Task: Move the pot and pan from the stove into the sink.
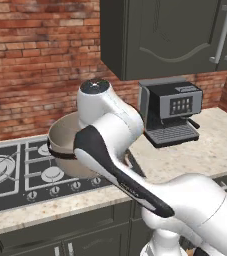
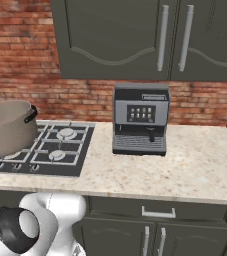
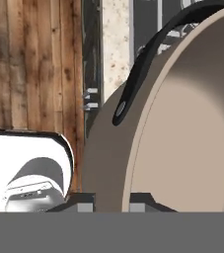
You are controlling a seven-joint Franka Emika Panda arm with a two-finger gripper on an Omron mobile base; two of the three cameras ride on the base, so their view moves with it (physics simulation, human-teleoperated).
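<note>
Hand view, nearest item: tool (image 3: 111, 202), its two dark finger tips at 6 o'clock, one on each side of the pot's wall, closed on the rim. Pot (image 3: 182, 133): beige-tan, matte, tilted, taking up the right half of the view; one thin dark curved side handle (image 3: 143, 64) arcs from about 9 o'clock of the pot up toward 1 o'clock of the view. Beyond the pot: wooden floor planks at 9 to 11 o'clock, a strip of speckled beige table edge at 12 o'clock.

Left base view: white arm with dark joints rises from 5 o'clock toward centre and hides the tool. Pot (image 1: 65, 137) sits just behind the arm's elbow, tilted, over the middle of the stove (image 1: 15, 175). Stove: black, grey grates, round burners, a row of small knobs along its front, at 8 to 9 o'clock. Coffee machine (image 1: 171, 111) on the table (image 1: 205, 150) at 2 o'clock, well apart from the pot. Dark wall cabinet at 12 to 1 o'clock; brick wall behind.

Right base view: pot (image 2: 7, 127) at 9 o'clock, over the middle burners of the stove (image 2: 60, 150), side handle facing right. Coffee machine (image 2: 140, 120) at centre, just beside the stove's right edge.
</note>
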